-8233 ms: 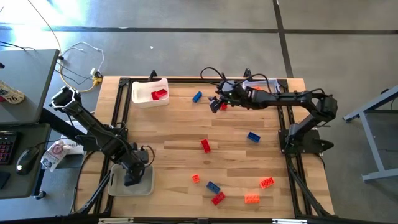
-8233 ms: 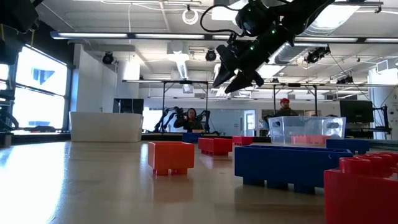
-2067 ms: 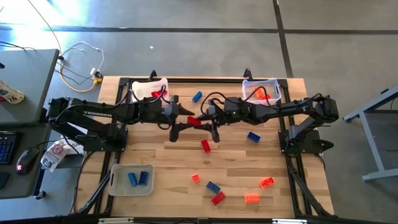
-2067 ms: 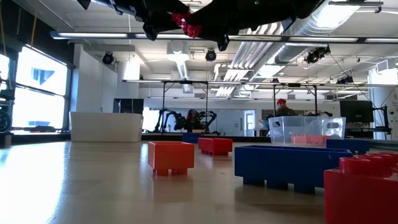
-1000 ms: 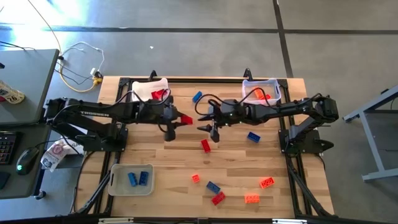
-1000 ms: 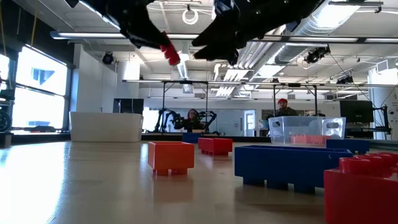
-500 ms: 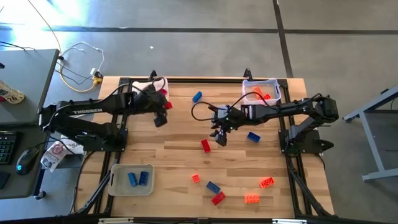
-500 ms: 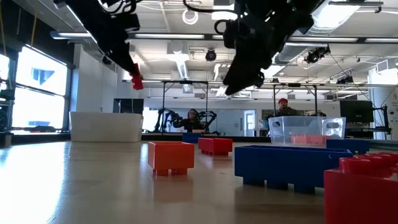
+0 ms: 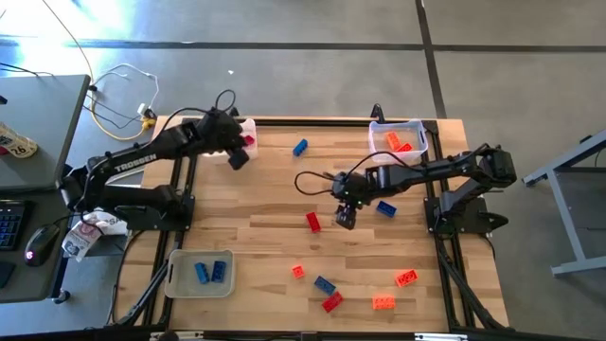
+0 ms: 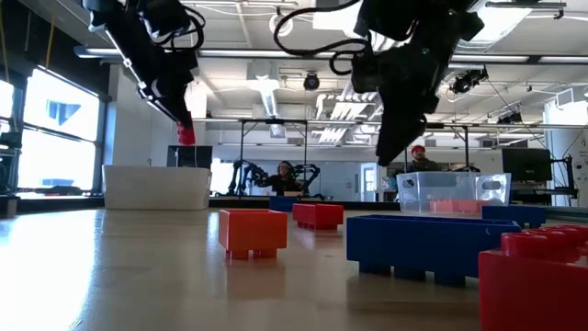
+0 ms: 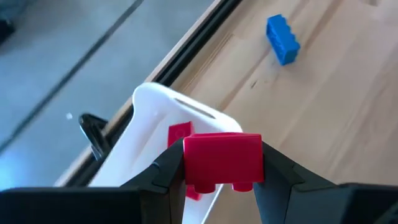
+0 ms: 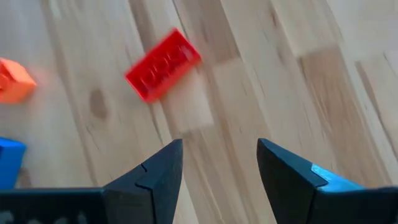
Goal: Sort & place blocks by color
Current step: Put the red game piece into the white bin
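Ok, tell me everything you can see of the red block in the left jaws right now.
The red block is a small studded plastic brick, glossy and plain red, with two studs showing along one edge. The left gripper holds it level, one dark jaw pressed on each end. It hangs in the air above the white tray at the table's far left corner, touching nothing but the jaws. Another red brick already lies in that tray, just beyond it.
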